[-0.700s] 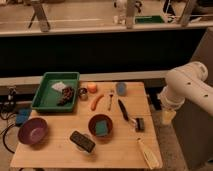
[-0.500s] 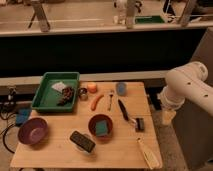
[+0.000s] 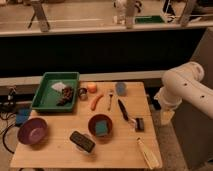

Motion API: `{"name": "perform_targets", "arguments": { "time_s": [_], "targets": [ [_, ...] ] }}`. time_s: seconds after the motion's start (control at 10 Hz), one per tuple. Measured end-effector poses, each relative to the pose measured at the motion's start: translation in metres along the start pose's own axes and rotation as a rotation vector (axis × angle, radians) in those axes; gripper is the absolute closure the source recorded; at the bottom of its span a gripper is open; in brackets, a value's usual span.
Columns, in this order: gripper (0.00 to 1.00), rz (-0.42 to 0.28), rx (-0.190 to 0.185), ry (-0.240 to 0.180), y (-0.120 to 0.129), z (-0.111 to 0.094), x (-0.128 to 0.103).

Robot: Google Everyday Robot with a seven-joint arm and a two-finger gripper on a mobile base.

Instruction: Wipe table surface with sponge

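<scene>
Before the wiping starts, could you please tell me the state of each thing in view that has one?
sponge: sitting in the reddish-brown bowl, not held.
reddish-brown bowl: upright, holding the sponge.
purple bowl: upright, looks empty.
green tray: flat on the table, holding a few items.
table surface: carrying several things.
tool: hanging beside the table's right edge, away from the sponge.

White rounded arm (image 3: 184, 89) (gripper (image 3: 167, 116) beside table (image 3: 52, 152)).
</scene>
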Motion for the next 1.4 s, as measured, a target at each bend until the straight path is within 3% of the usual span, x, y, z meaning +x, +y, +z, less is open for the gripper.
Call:
{"name": "perform_targets", "arguments": {
  "time_s": [0.3, 0.6, 0.9, 1.2, 1.4],
  "targets": [
    [0.2, -0.024, 0.004, 0.001, 0.001, 0.001, -0.004],
    [0.2, -0.183, 0.012, -0.005, -0.001, 0.001, -0.032],
    [0.2, -0.223, 0.015, -0.004, 0.003, 0.004, -0.038],
    [0.2, -0.328, 0.024, -0.015, 0.0, 0.008, -0.072],
    [0.2, -0.38, 0.027, -0.012, 0.004, 0.012, -0.079]
  ]
}}
